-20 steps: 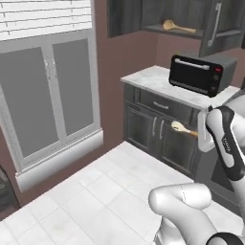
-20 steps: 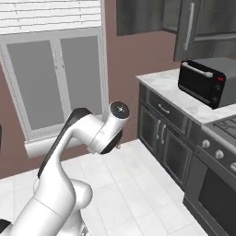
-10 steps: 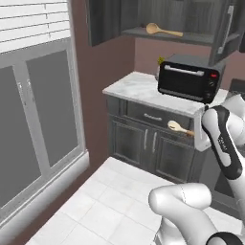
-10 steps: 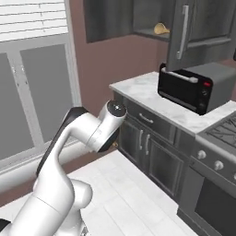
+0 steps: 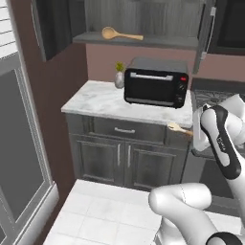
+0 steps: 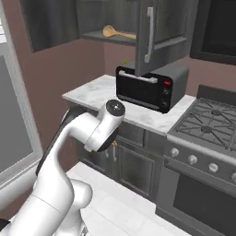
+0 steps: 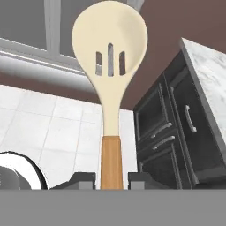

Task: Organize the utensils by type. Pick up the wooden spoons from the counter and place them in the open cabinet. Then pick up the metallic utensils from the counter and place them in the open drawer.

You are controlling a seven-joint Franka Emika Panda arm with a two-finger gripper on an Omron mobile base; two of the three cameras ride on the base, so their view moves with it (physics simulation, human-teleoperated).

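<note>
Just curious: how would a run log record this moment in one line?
gripper: shut on slotted wooden spoon | large wooden spoon: on open cabinet shelf

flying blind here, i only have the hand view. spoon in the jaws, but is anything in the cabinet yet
Observer: Yes, one wooden spoon lies on the cabinet shelf.
Operator: and what's on the counter
Observer: A black toaster oven stands on the counter, with a small vase beside it.
Operator: where's my slotted spoon against that
Observer: The slotted spoon is held in front of the counter's edge, below the toaster oven.
</note>
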